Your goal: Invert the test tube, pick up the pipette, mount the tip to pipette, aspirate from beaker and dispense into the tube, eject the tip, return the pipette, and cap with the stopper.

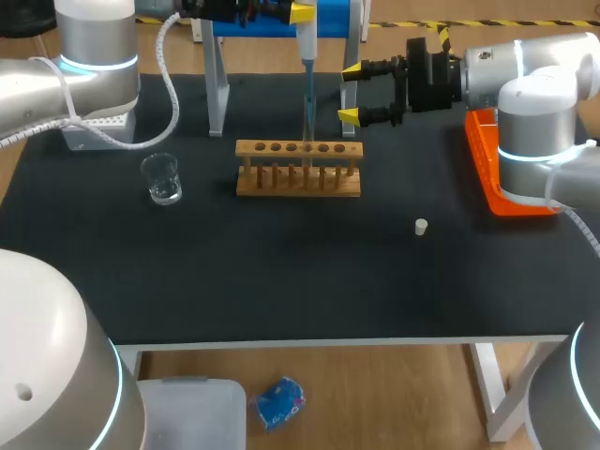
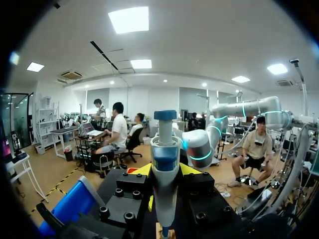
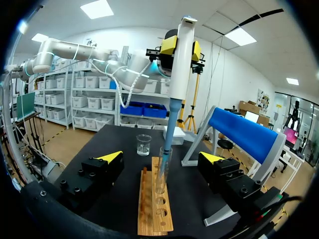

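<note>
So my left pincer (image 2: pixel 165 172) is clamped on the pipette (image 3: pixel 182 64), a yellow fingertip pressed to each side of its body. It holds the pipette upright above the wooden rack (image 1: pixel 298 183). That posture keeps the blue tip (image 1: pixel 307 103) pointing straight down into the mouth of the test tube (image 3: pixel 162 172), which stands open end up in one of the rack's middle holes. By my reading this is the dispensing step: with the tip inside the rim, the liquid should fall into the tube and not onto the rack. I cannot tell from here whether any liquid is in the tip or the tube.

My right pincer (image 1: pixel 351 93) hangs wide open and empty just beside the pipette, behind the rack, its fingers facing the tube with nothing between them touching either one. I judge it waits there to steady the tube or take the next item.

Off to my left the beaker (image 1: pixel 162 178) stands on the dark mat, well apart from the rack. The small white stopper (image 1: pixel 421 226) lies alone on the mat, nearer my right arm, and the capping is not yet done. Behind the rack is the blue stand (image 1: pixel 336 19), probably the pipette's resting place.
</note>
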Robot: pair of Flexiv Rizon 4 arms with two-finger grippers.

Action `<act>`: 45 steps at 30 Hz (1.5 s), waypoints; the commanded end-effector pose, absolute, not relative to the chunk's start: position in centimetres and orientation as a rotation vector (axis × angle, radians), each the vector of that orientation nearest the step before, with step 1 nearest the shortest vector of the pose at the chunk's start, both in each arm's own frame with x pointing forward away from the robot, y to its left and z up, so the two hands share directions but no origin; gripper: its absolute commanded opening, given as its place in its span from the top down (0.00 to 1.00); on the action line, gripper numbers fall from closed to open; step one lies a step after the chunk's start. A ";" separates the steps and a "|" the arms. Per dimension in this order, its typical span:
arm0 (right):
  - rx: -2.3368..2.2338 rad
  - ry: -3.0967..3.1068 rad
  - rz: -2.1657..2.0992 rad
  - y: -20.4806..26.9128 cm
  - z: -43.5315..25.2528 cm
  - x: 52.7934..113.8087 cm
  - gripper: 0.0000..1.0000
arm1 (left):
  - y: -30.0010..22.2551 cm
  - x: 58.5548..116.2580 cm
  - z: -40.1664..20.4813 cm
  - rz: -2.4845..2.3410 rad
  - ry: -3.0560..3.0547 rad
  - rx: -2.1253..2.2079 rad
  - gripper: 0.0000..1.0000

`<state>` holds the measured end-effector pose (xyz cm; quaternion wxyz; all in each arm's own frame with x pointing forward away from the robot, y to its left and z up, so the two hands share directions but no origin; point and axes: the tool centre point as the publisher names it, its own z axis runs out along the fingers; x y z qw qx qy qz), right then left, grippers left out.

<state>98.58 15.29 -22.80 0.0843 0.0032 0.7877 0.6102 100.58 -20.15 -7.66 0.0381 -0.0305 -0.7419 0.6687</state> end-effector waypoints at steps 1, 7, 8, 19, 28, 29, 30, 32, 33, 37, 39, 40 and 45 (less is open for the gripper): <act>0.009 2.350 1.820 15.3 -22.8 98.6 0.00 | -20.2 100.5 -7.6 2.052 -2.278 -0.091 1.00; 0.009 2.350 1.820 15.3 -22.8 98.6 0.00 | -20.2 100.5 -7.6 2.052 -2.278 -0.091 1.00; 0.009 2.350 1.820 15.3 -22.8 98.6 0.00 | -20.2 100.5 -7.6 2.052 -2.278 -0.091 1.00; -0.064 2.352 1.711 12.5 -18.6 99.5 0.00 | -20.2 100.5 -7.6 2.052 -2.278 -0.091 1.00; -0.090 2.397 1.435 9.1 -9.8 100.3 0.00 | -20.2 100.5 -7.6 2.052 -2.278 -0.091 1.00; -0.092 2.393 1.417 8.9 -8.6 100.3 0.00 | -20.2 100.5 -7.6 2.052 -2.278 -0.091 1.00; -0.093 2.393 1.411 8.9 -8.0 100.2 0.00 | -20.2 100.5 -7.6 2.052 -2.278 -0.091 1.00; -0.082 2.377 1.401 8.9 -5.9 100.1 0.00 | -20.2 100.5 -7.6 2.052 -2.278 -0.091 1.00; -0.085 2.370 1.400 9.0 -5.1 100.0 0.00 | -20.2 100.5 -7.6 2.052 -2.278 -0.091 1.00; -0.047 2.344 1.367 9.6 -2.6 99.7 0.00 | -20.2 100.5 -7.6 2.052 -2.278 -0.091 1.00; 0.027 2.334 1.395 10.1 -1.8 99.3 0.00 | -20.2 100.5 -7.6 2.052 -2.278 -0.091 1.00; 0.039 2.323 1.427 10.4 -1.5 99.1 0.00 | -20.2 100.5 -7.6 2.052 -2.278 -0.091 1.00; 0.039 2.323 1.427 10.4 -1.5 99.1 0.00 | -20.2 100.5 -7.6 2.052 -2.278 -0.091 1.00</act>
